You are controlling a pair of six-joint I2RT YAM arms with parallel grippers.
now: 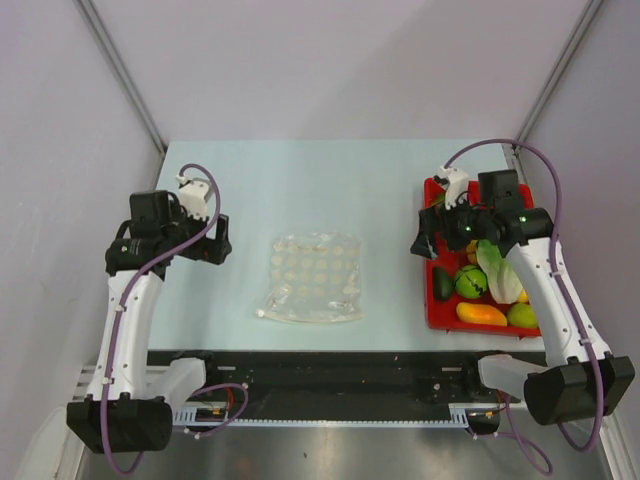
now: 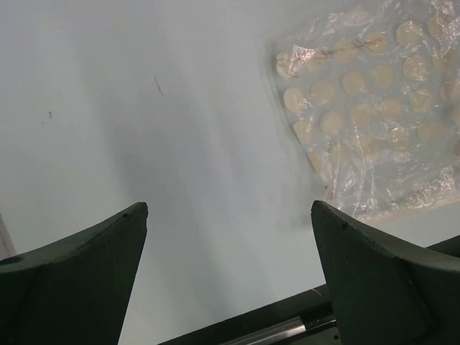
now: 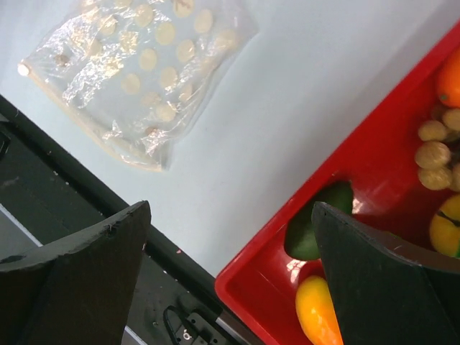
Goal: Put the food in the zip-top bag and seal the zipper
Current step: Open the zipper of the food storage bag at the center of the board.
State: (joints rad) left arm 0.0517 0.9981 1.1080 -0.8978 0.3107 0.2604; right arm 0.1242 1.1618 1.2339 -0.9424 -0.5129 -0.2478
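Red tray (image 1: 432,312) holds food (image 1: 481,314), zip-top bag (image 1: 312,277) well apart.

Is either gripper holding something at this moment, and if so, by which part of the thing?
Nothing is held. The left gripper is open beside the zip-top bag; the right gripper is open over the red tray edge.

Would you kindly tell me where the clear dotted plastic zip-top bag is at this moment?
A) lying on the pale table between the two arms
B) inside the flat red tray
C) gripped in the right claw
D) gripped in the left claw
A: the clear dotted plastic zip-top bag lies on the pale table, apart from the open left claw and open right claw; the toy fruits and vegetables sit in the flat red tray.
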